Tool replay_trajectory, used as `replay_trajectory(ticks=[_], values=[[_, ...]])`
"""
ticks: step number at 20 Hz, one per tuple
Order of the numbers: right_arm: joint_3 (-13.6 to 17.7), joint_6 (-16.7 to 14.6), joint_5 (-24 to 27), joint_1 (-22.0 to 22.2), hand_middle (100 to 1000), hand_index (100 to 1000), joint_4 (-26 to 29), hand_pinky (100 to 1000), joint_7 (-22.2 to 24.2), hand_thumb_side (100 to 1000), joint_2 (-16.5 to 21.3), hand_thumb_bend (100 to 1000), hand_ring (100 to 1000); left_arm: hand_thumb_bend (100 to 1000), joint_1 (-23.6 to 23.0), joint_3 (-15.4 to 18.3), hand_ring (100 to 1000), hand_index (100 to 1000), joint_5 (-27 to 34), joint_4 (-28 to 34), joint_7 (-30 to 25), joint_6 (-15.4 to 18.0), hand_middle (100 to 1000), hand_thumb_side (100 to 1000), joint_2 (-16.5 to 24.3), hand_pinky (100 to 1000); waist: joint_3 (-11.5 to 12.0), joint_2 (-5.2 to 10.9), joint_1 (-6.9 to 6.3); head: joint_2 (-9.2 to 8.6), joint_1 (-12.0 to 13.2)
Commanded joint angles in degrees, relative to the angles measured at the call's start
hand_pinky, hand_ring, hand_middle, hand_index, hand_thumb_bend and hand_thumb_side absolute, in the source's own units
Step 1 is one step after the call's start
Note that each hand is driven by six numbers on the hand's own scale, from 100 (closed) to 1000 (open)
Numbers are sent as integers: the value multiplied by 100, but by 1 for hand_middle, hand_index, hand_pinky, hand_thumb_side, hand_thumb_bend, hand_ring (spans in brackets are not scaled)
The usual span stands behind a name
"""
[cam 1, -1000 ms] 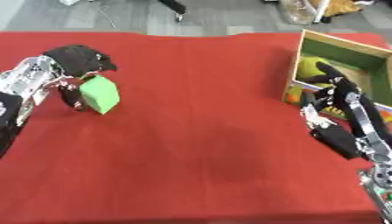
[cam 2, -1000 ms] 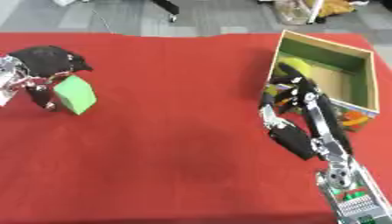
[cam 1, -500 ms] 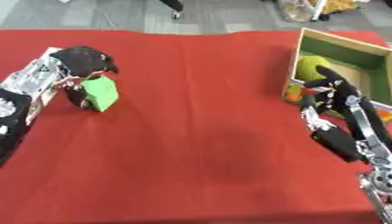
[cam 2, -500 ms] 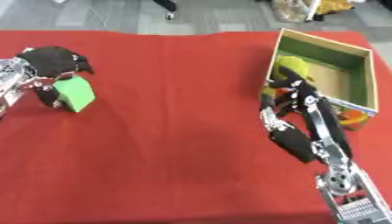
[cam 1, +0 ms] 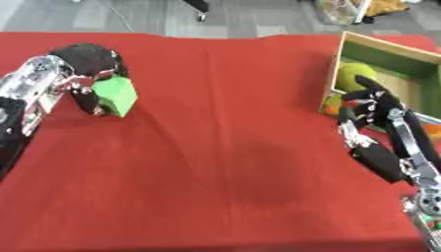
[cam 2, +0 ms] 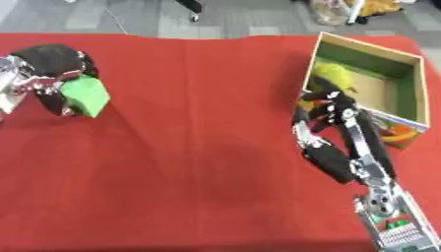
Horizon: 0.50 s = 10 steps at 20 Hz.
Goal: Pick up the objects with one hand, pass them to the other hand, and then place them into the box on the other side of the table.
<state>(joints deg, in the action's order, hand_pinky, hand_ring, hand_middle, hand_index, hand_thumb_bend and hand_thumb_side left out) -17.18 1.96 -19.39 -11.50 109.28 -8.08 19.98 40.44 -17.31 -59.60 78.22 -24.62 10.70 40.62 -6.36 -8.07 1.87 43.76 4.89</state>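
**A:** ok so starting from the left, what's going on over there?

**B:** the left hand (cam 1: 86, 64) is way out by the left edge of the red counter (cam 1: 224, 147), fingers and thumb curled round a green block (cam 1: 116, 96). The block is tilted, one corner pointing down, sitting right under the black palm and a bit to its right. Can't tell if the bottom corner is touching the cloth or hanging just above it.

**A:** how much room is there in the middle?

**B:** loads. From the block across to the right arm it's just bare red cloth. The far edge of the counter runs along the top with grey floor (cam 1: 258, 17) behind it, and the near edge shows at the bottom.

**A:** and the right side?

**B:** the right hand (cam 2: 331, 106) is just beside the near-left corner of the box (cam 2: 413, 83), fingers raised and loosely spread, grasping nothing. The forearm runs down toward the lower right corner. The box is a cardboard one with green inside walls, hard against the right edge of the counter, well apart from the block. There's something yellow-green (cam 2: 331, 76) inside it by the left wall, right behind the fingertips, and a bit of orange (cam 2: 398, 133) on its front face.
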Motion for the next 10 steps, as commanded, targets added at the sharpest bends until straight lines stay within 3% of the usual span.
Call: replay_trajectory(ticks=[1,8,10], values=[[48,1,-43,-39,709,952,81,494,-11,566,128,100,609,338,-55,329,593,654,765,821,113,-315,534,100,470,776,45,152,-71,31,-53],[-27,-9,-167,-129,698,953,238,499,131,536,175,100,614,100,-1095,1011,555,620,3571,2801,807,-1341,503,100,922,778,214,283,-155,36,-196],[-79,-20,-230,-143,696,952,349,499,211,521,208,100,614,100,-1416,1093,545,611,4342,3229,1033,-1615,495,139,895,777,238,307,-157,36,-254]])
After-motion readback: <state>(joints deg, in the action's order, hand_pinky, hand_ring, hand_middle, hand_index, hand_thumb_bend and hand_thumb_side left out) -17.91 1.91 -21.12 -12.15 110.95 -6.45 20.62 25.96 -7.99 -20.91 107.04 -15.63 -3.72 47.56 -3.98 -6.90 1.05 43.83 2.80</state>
